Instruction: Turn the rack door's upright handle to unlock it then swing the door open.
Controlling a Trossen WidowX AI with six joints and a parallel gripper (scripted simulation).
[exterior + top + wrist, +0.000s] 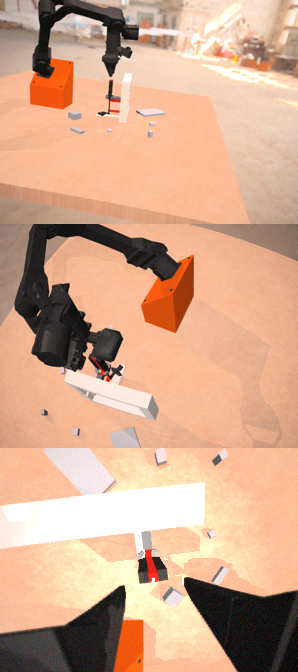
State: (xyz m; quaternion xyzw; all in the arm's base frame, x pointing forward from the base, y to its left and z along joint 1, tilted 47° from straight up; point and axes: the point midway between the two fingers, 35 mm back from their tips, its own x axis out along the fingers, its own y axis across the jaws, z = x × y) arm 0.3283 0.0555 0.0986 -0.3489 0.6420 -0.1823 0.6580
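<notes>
The upright handle (pixel 97 364) (pixel 110 88) (pixel 151 568) is black with a red stripe and stands on the near side of the white rack (pixel 109 387) (pixel 125 99) (pixel 150 510). Red arms and a grey bracket join it to the rack. No gap between door and frame shows. My gripper (pixel 111 76) (pixel 155 585) points straight down just above the handle's top. Its fingers are open with nothing between them; in the wrist view the handle's top lies between and just beyond the tips. In the top view the fingertips are hidden.
The orange base block (pixel 158 313) (pixel 48 94) stands behind the handle. A grey slab (pixel 125 438) (pixel 151 112) (pixel 82 470) lies beyond the rack. A grey block (pixel 74 115) (pixel 173 597) and a flat bar (pixel 77 130) (pixel 220 574) lie near the handle, with several small cubes around.
</notes>
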